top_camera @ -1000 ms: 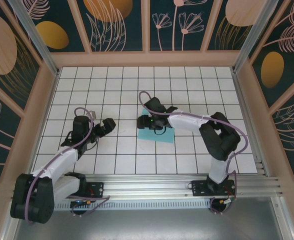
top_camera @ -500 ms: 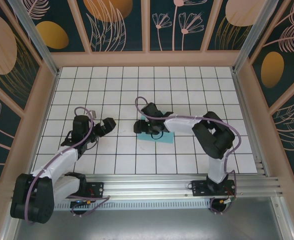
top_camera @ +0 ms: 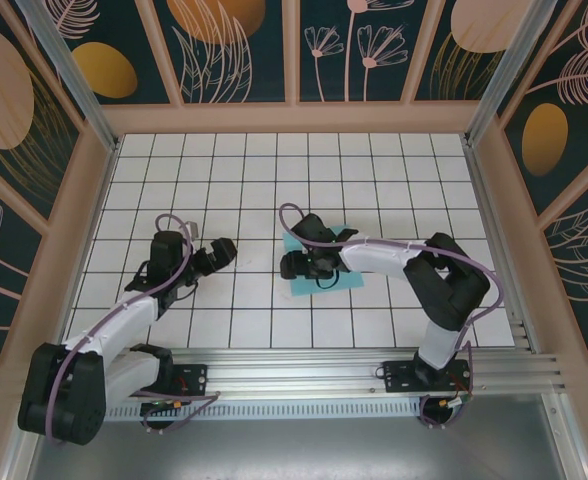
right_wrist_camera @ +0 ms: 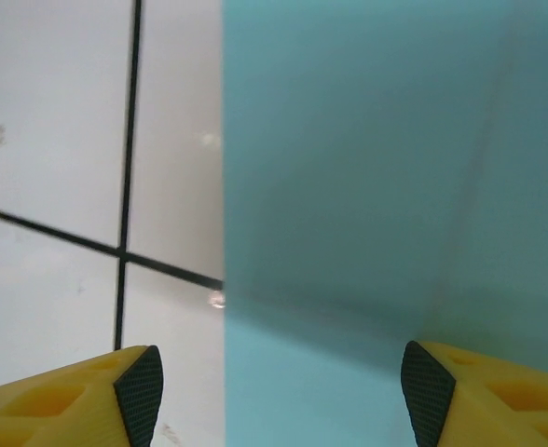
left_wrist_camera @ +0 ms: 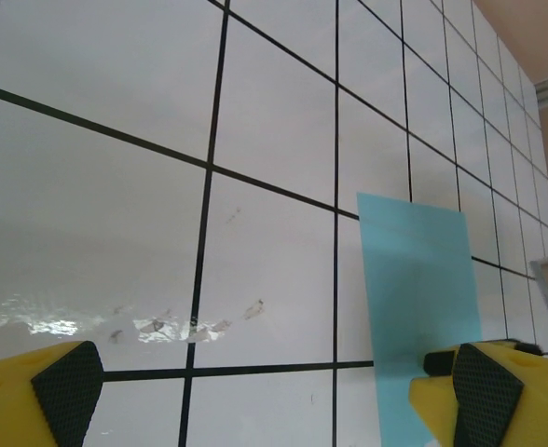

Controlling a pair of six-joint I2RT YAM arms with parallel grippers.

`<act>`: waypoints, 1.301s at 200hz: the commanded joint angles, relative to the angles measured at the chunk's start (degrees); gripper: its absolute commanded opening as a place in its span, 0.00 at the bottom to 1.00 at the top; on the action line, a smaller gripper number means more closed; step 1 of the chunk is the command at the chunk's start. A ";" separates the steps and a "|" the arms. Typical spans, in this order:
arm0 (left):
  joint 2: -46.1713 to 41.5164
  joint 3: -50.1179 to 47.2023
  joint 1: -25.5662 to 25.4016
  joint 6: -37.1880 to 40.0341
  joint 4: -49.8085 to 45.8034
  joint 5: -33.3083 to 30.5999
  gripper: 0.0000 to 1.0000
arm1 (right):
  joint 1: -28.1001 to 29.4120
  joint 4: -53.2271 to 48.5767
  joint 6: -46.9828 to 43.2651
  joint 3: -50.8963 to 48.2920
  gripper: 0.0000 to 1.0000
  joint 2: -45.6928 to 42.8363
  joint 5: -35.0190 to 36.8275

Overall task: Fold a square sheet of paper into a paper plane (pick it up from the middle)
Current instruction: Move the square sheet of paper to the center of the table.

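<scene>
Dark teal walls (top_camera: 244, 50) painted with orange ovals and pale plant outlines close in a table (top_camera: 374, 170) of white tiles ruled with black lines. On that table, near its middle, the square sheet of paper (top_camera: 342, 283) lies flat, light turquoise, slightly askew to the tile grid.

From the top camera, the right arm reaches across the sheet from its right side and covers much of it. The right hand (top_camera: 287, 265) sits at the sheet's left edge. Its wrist camera looks straight down on that edge: one yellow, black-padded finger (right_wrist_camera: 136, 384) is over bare tile just left of the sheet, the other is over the turquoise surface, and the two stand wide apart with nothing gripped between them. Whether the tips touch the paper I cannot tell. A faint slanting line crosses the sheet's surface in that view.

The left hand (top_camera: 224, 252) is well to the left of the sheet, over bare tiles, and points toward it. Its fingers (left_wrist_camera: 64, 402) are spread fully wide and hold nothing. In its wrist camera the sheet lies ahead and to the right, its near edge disappearing behind the right-side finger.
</scene>
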 commanded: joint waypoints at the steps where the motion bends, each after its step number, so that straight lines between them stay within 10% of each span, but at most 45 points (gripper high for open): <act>1: 2.15 2.74 -3.72 0.43 0.68 -2.13 0.99 | -1.48 -7.93 2.86 4.14 0.73 -2.62 9.97; 65: 6.76 6.43 -14.76 -1.36 3.27 -10.46 0.98 | -4.00 -10.64 1.10 5.86 0.81 -1.19 15.97; 146: 4.55 3.27 -15.64 -0.74 5.63 -16.95 0.99 | -4.57 -12.69 -1.02 9.83 0.83 4.62 11.99; 260: 10.57 4.61 -15.68 -2.85 11.58 -7.39 0.99 | -5.45 -15.51 -2.63 11.72 0.87 7.69 10.89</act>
